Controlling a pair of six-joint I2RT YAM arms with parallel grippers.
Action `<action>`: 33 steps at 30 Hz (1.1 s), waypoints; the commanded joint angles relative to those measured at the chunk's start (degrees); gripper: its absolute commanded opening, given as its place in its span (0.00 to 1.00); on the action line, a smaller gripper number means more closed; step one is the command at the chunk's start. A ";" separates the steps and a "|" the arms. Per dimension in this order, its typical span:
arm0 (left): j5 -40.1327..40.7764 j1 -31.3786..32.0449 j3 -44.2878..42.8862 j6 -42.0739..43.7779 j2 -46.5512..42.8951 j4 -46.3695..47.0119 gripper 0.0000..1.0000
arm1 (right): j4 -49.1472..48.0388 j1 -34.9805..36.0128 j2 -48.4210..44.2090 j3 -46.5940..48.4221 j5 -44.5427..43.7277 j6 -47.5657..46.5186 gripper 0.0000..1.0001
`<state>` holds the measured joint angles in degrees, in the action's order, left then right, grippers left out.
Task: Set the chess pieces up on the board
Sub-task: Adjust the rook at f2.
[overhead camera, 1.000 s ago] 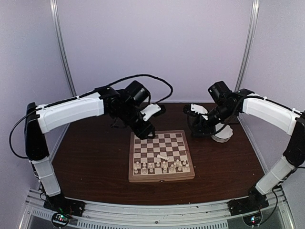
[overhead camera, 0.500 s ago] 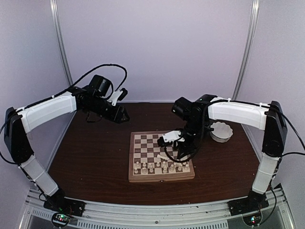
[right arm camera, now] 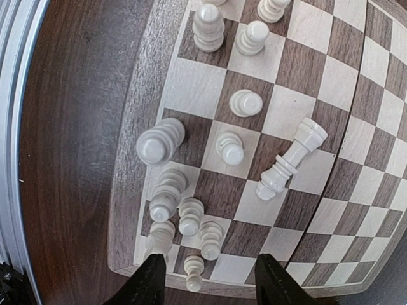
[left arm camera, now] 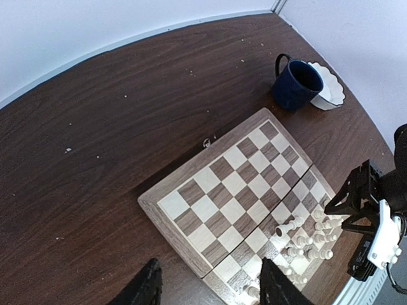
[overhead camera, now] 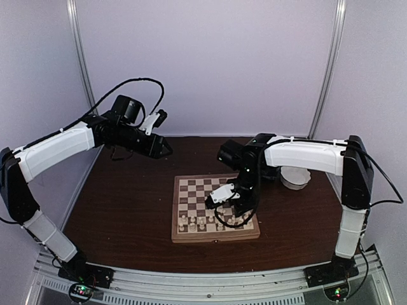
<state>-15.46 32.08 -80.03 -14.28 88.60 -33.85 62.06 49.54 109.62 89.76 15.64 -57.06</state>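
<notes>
- Cream chess pieces (right arm camera: 189, 216) crowd the near ranks of the board (right arm camera: 331, 82), unevenly; one toppled piece (right arm camera: 289, 159) needs righting.
- Right pincer (right arm camera: 210, 279) hovers above them, half open, empty.
- Far ranks bare; left pincer (left arm camera: 213, 286), parted and empty, hangs over the counter (left arm camera: 95, 159).

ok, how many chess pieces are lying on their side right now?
1: a toppled piece lies on the board, just beyond the upright ones. The right arm may hide others.

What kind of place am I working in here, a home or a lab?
Probably a lab robot cell, not a home: bare pale walls with metal corner posts, an aluminium rail carrying both arm bases, and a single dark table with the board.
</notes>
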 commanded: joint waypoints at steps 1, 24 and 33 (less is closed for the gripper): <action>-1.35 -0.26 -0.04 -0.41 -0.79 2.63 0.52 | -1.24 0.47 0.81 0.53 -3.12 0.20 0.51; -2.65 -0.35 0.05 -0.89 -0.29 2.74 0.52 | -2.91 2.12 3.36 -0.11 -5.18 1.15 0.51; -3.44 -0.70 0.14 -1.19 -0.14 2.84 0.52 | -3.90 2.14 4.09 -0.37 -6.18 1.33 0.50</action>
<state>-17.69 31.90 -80.03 -14.79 88.60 -33.87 59.31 51.16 112.73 89.73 11.29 -56.53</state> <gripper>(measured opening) 0.522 0.507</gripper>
